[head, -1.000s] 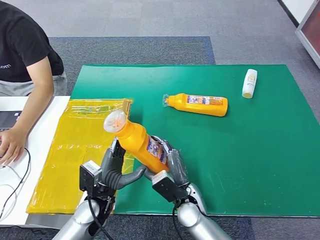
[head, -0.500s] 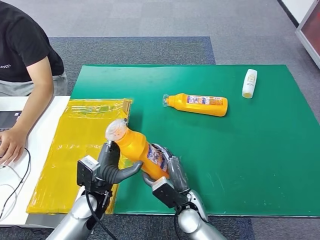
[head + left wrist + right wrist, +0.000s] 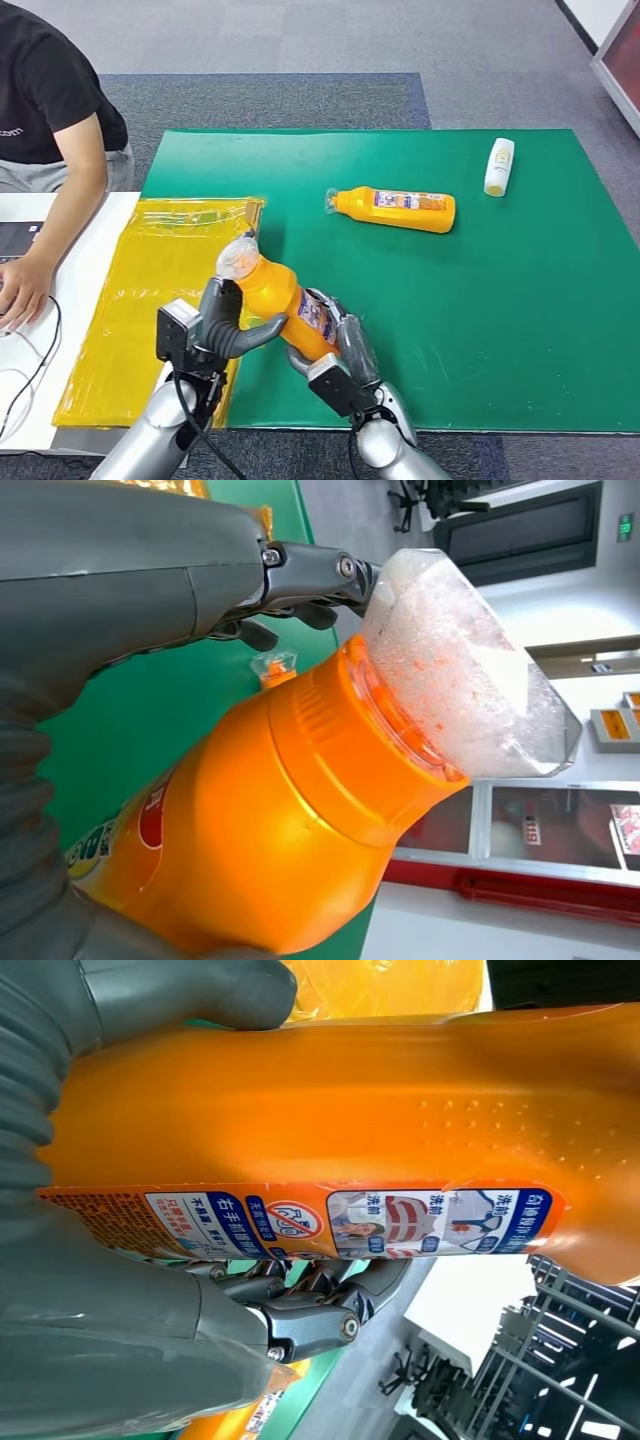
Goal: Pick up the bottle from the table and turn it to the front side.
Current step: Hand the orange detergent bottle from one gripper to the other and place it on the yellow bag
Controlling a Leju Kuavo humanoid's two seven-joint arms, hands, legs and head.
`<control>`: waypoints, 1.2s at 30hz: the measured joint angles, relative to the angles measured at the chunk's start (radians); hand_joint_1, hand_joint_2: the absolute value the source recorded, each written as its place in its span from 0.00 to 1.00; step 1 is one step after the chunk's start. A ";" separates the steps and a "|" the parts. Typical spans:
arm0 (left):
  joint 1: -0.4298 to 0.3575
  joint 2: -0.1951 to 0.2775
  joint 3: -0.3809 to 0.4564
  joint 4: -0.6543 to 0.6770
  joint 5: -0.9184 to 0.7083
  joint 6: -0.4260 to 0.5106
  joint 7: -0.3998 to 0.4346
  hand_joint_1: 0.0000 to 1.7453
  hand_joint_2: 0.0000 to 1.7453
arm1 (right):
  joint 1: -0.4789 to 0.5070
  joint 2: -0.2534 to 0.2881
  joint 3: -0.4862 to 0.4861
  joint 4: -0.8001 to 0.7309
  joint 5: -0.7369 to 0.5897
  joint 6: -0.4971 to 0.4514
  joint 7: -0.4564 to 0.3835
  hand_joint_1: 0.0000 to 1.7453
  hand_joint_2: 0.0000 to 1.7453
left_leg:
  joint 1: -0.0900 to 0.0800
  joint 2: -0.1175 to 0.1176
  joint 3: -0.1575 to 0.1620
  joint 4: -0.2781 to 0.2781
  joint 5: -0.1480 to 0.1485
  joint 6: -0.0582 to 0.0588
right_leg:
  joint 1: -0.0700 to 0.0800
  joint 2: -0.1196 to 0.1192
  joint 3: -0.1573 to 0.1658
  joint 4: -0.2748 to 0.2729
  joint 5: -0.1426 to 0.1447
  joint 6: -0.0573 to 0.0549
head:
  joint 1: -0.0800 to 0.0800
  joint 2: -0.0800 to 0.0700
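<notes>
Head view, lower centre of the frame: the orange plastic bottle with a clear cap is held off the green mat, tilted with its cap up toward the left, just above the mat's edge beside the yellow plastic sheet. The left hand is open beside the bottle, its fingers reaching near the cap, and the right hand clasps the labelled body lower right; only the right hand's fingers are closed on it. A second orange bottle lies upper centre, a small white bottle upper right, and a person's arm rests at the left edge. Left wrist view: the cap fills the upper right, frosted and thin, so I judge it fragile and a poor hold; the ribbed collar beneath offers better purchase. Right wrist view: the label runs across the middle, and raised dots at the right give grip. The rigid, glossy shell looks slippery and, if full, moderately heavy; the broad body seems the safest hold.
</notes>
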 joint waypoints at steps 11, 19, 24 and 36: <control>-0.005 -0.008 -0.003 0.019 0.008 -0.010 0.015 0.00 1.00 | 0.004 -0.002 -0.003 0.000 -0.013 0.000 0.000 1.00 1.00 | 0.000 0.000 0.000 0.000 0.000 0.000 | 0.000 0.000 0.000 0.000 0.000 0.000 | 0.000 0.000; -0.016 -0.009 -0.006 0.032 0.023 -0.026 0.035 0.00 1.00 | 0.004 -0.002 -0.004 0.000 -0.021 -0.003 -0.003 1.00 1.00 | 0.000 0.000 0.000 0.000 0.000 0.000 | 0.000 0.000 0.000 0.000 0.000 0.000 | 0.000 0.000; -0.028 -0.010 -0.008 0.045 0.060 -0.056 0.060 0.00 1.00 | 0.003 -0.002 -0.004 0.000 -0.030 -0.011 -0.011 1.00 1.00 | 0.000 0.000 0.000 0.000 0.000 0.000 | 0.000 0.000 0.000 0.000 0.000 0.000 | 0.000 0.000; -0.052 -0.011 -0.017 0.072 0.091 -0.083 0.076 0.00 1.00 | 0.002 -0.002 -0.004 0.000 -0.043 -0.017 -0.016 1.00 1.00 | 0.000 0.000 0.000 0.000 0.000 0.000 | 0.000 0.000 0.000 0.000 0.000 0.000 | 0.000 0.000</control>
